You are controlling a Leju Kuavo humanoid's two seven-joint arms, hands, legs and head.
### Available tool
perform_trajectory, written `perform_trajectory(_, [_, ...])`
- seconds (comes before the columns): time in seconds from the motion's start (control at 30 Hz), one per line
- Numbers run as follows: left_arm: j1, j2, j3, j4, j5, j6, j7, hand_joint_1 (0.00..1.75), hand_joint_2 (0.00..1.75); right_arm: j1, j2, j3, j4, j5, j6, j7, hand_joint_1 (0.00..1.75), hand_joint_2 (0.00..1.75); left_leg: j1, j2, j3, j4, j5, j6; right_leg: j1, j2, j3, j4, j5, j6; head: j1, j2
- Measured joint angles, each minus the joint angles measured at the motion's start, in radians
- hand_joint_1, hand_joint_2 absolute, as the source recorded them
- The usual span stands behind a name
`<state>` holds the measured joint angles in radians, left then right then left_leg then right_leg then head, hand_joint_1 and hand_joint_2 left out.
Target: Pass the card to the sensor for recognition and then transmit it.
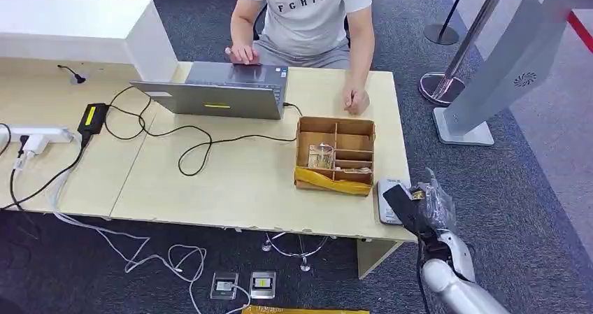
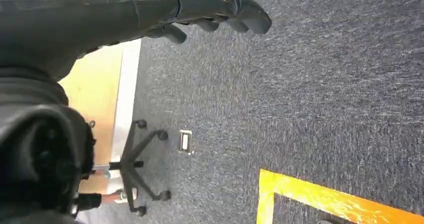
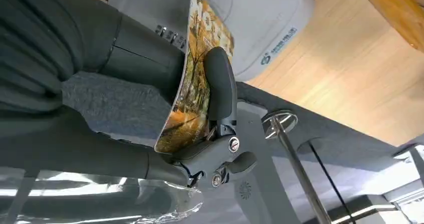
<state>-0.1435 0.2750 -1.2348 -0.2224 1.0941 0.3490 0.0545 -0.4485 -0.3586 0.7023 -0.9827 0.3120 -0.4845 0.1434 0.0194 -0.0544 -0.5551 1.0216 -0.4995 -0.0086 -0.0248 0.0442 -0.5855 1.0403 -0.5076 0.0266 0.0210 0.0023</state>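
Observation:
My right hand [image 1: 411, 209] hovers at the table's front right corner, just over the grey sensor pad [image 1: 387, 201]. It pinches a card [image 3: 196, 74] printed with an orange autumn picture between its thumb and a dark finger [image 3: 220, 84], the card standing on edge close to the sensor pad [image 3: 260, 19]. A crinkled clear plastic sleeve [image 1: 435, 201] hangs about that wrist. My left hand [image 2: 220, 7] hangs beside me over the carpet with its fingers wide open and nothing in them.
A person [image 1: 308, 13] sits across the table [image 1: 231, 181] at a grey laptop [image 1: 217, 90]. A cardboard divider box [image 1: 336, 154] stands just left of the sensor. Black cables and a power strip [image 1: 38, 136] lie at left; a grey kiosk stand [image 1: 503, 69] and stanchions stand at right.

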Motion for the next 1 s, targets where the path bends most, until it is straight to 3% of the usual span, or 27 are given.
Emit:
perform_trajectory(0.47, [0.0, 0.006, 0.0, 0.0, -0.027, -0.014, -0.005, 0.0, 0.0, 0.006, 0.032, 0.007, 0.059, -0.04, -0.05, -0.006, 1.75, 1.75, 0.0, 0.004, 0.002, 0.0, 0.0, 0.0, 0.0, 0.003, 0.0, 0.0, 0.001, -0.002, 0.0, 0.0])
perform_trajectory(0.63, [0.0, 0.01, 0.0, 0.0, -0.029, -0.025, -0.003, 0.0, 0.0, -0.016, 0.03, 0.005, 0.013, 0.026, -0.064, 0.071, 1.75, 1.75, 0.0, 0.004, 0.001, 0.0, 0.001, 0.0, 0.0, 0.003, 0.001, 0.0, 0.002, -0.001, 0.0, 0.0])
perform_trajectory(0.83, [0.002, 0.017, 0.0, 0.0, -0.074, -0.04, -0.005, 0.0, 0.0, -0.084, 0.001, -0.013, -0.142, 0.09, -0.044, 0.176, 1.75, 1.75, 0.0, 0.004, 0.001, 0.0, 0.001, -0.001, 0.0, 0.004, 0.0, 0.0, 0.003, -0.002, 0.0, 0.0])
perform_trajectory(1.0, [0.003, 0.023, 0.0, 0.0, -0.083, -0.043, -0.037, 0.0, 0.0, -0.164, -0.013, -0.017, -0.281, 0.281, -0.029, 0.286, 1.75, 1.75, 0.0, 0.005, 0.001, 0.0, 0.001, -0.001, 0.0, 0.005, -0.001, 0.0, 0.003, -0.002, 0.0, 0.0])
